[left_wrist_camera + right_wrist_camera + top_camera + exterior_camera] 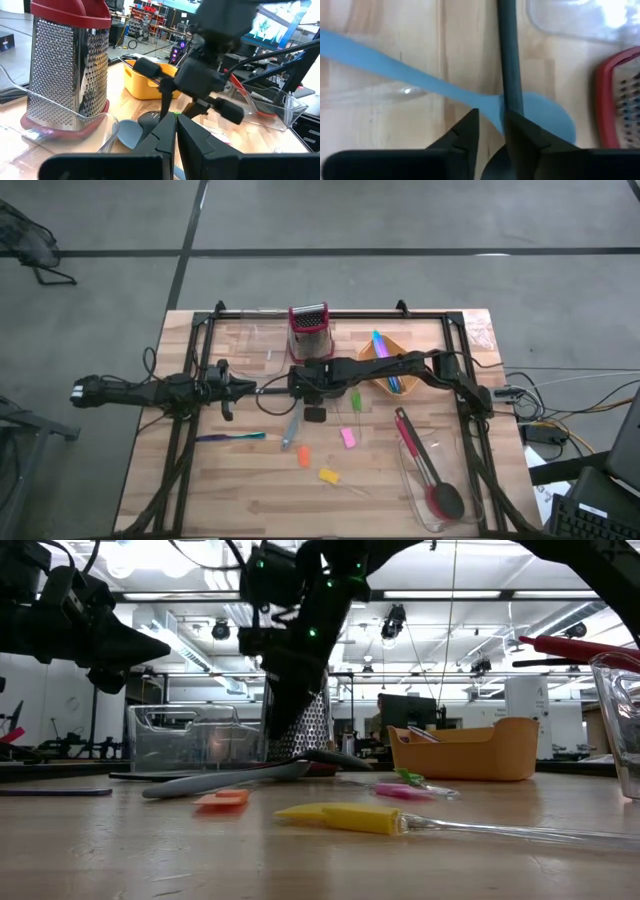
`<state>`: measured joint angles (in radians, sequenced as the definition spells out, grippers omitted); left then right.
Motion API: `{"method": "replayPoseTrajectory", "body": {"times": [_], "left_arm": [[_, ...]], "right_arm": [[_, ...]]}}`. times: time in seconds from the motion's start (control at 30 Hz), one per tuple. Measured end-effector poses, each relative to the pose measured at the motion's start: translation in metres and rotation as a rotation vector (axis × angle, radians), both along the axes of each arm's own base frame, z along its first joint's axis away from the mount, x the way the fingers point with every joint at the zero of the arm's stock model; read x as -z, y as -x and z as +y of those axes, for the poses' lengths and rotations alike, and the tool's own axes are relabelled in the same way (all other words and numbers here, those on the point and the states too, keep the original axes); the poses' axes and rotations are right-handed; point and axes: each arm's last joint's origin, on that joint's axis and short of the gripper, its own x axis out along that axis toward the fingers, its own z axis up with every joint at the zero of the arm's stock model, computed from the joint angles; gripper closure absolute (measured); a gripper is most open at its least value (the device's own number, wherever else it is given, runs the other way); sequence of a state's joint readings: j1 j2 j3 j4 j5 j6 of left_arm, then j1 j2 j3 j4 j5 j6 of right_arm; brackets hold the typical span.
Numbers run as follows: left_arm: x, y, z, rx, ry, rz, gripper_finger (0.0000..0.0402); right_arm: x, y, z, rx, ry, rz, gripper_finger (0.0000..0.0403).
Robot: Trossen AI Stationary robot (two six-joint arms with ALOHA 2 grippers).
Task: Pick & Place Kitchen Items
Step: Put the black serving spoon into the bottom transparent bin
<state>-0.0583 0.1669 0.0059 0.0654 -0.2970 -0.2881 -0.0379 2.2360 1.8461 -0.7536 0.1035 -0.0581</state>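
Observation:
My right gripper [313, 387] points down at the table's middle, its fingers a narrow gap apart [492, 120]. It is over a black spoon [509, 55] that lies across a blue-grey spoon [420, 80]. The black handle runs under one fingertip, not into the gap. My left gripper [175, 132] is shut and empty, left of them [228, 385]. A blue-purple utensil [230, 437] and orange [304, 457], yellow [329, 476], pink [347, 437] and green [356, 400] pieces lie on the table.
The red-topped grater [308, 330] stands just beyond my right gripper. An orange tray [388, 358] at the far right holds slim utensils. A clear bin [432, 480] at the near right holds a red-black utensil. Another clear bin [190, 735] stands at the far left.

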Motion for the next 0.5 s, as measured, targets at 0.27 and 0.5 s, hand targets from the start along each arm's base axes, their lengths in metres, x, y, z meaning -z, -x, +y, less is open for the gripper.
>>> {"method": "replayPoseTrajectory", "body": {"times": [0.27,0.5], "left_arm": [[0.000,0.000,0.000,0.000,0.000,0.000,0.0380],[0.000,0.000,0.000,0.000,0.000,0.000,0.0378]], "right_arm": [[0.014,0.004,-0.013,0.039,-0.033,0.010,0.0229],[0.024,0.006,-0.015,0.029,-0.023,0.004,0.0192]]}}
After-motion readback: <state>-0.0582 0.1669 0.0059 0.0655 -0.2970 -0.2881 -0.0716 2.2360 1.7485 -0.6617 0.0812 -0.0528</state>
